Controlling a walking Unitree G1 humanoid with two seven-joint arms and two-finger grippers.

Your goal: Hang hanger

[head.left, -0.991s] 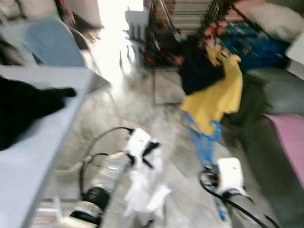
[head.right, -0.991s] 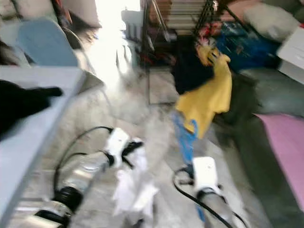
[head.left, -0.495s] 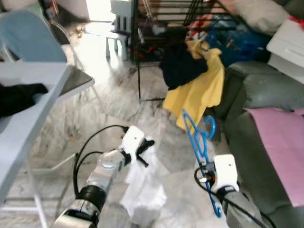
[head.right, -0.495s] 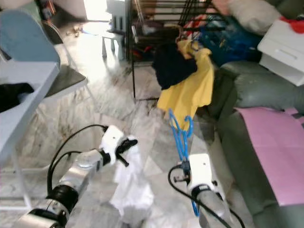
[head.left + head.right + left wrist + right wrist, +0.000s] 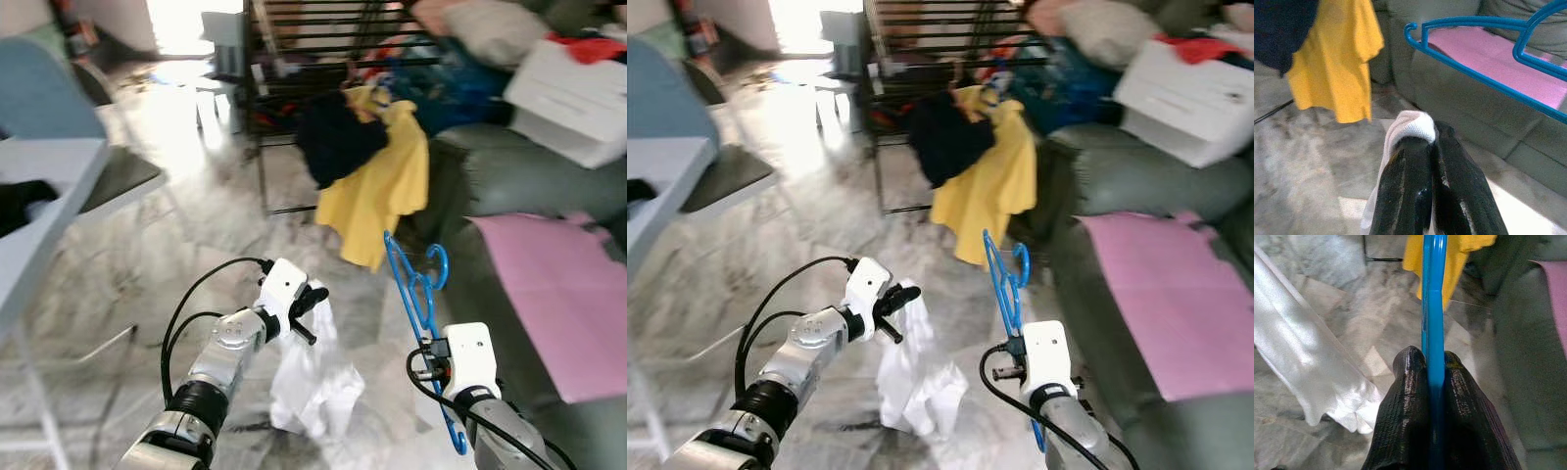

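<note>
The robot has turned a little, so the black metal drying rack with the yellow shirt now sits closer to the middle of its view. The right gripper is pinched tight on the thin blue plastic hanger, held upright over the marble floor. The left gripper is clamped on a white cloth that hangs down. The rack looks like the place to hang things, and it is well apart, so the robot probably must walk closer.
</note>
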